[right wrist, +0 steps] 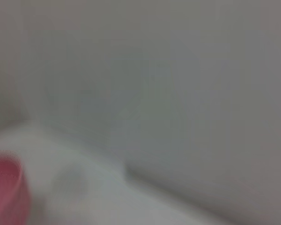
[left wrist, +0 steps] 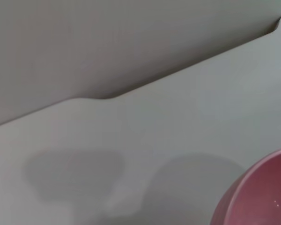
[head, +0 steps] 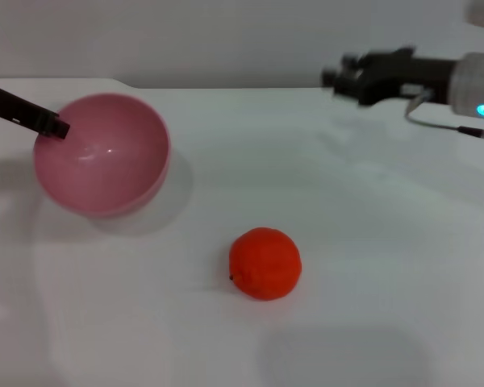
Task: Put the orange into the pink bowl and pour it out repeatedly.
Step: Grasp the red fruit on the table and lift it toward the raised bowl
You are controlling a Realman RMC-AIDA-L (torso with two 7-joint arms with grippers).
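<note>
The pink bowl (head: pixel 102 153) is held up above the left side of the white surface (head: pixel 371 242), roughly upright, so that its opening faces up and its glossy inside shows. Nothing lies inside it. The left gripper (head: pixel 55 126) reaches in from the left edge of the head view as a dark, slim bar, and its tip meets the bowl's rim on the far left side; it appears to be clamped on that rim, holding the bowl up in the air, roughly upright. A soft shadow spreads under and to the right of the bowl.

The orange (head: pixel 264 263) rests on the bare surface near the middle, in front of the bowl and to its right, well apart from it. Its small dark stem spot faces left.

The right gripper (head: pixel 344 78) hangs above the far right part of the surface, pointing left, well apart from both the orange and the bowl. It holds nothing, and whether it is wide or narrow cannot be told.

In the left wrist view, a curved part of the bowl (left wrist: pixel 262 192) shows in one corner over the surface. The right wrist view shows a blurred piece of the bowl (right wrist: pixel 7 190) far off.
</note>
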